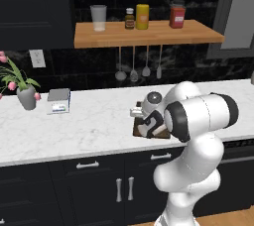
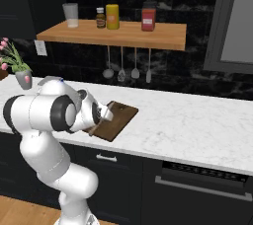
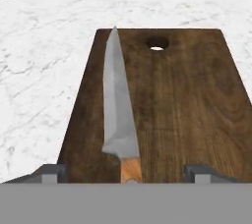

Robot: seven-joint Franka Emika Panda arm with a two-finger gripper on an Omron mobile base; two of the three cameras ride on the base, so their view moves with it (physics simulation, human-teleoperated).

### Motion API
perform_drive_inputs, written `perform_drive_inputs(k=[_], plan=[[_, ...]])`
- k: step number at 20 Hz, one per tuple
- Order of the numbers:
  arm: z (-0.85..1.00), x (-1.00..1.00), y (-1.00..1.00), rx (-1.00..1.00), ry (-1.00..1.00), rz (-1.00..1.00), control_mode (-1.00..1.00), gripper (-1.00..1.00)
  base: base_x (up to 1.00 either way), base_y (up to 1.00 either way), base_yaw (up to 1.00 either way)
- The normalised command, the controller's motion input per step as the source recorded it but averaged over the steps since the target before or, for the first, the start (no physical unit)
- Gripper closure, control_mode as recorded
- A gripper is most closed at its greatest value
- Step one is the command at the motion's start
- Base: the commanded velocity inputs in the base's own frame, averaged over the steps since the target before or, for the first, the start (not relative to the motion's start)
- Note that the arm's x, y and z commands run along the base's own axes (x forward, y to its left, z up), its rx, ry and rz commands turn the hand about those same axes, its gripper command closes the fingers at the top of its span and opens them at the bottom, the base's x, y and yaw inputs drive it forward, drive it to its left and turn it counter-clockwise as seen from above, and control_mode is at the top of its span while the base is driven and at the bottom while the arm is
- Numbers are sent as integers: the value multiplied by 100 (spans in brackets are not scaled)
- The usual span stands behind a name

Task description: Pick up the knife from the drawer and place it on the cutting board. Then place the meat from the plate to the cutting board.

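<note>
Now the knife (image 3: 118, 115) lies flat on the cutting board (image 3: 192, 105), blade along the board's left side, tan handle at the near end. Hand (image 3: 127, 171) stands wide, fingertips either side of the handle, nothing held. Board sits near the counter (image 2: 197, 120) front edge. Risk: lifting off crooked could catch the handle and skid the knife off.
</note>
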Motion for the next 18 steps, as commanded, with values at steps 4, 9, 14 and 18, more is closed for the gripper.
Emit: perform_drive_inputs(k=[4,9,14,18], plan=[[37,6,-47,14,0,0,-100,-100,0,0,0],[80,0,-73,15,0,1,-100,-100,0,0,0],[100,0,-63,20,-1,11,-100,-100,0,0,0],[100,35,-22,27,27,8,-100,-100,0,0,0]])
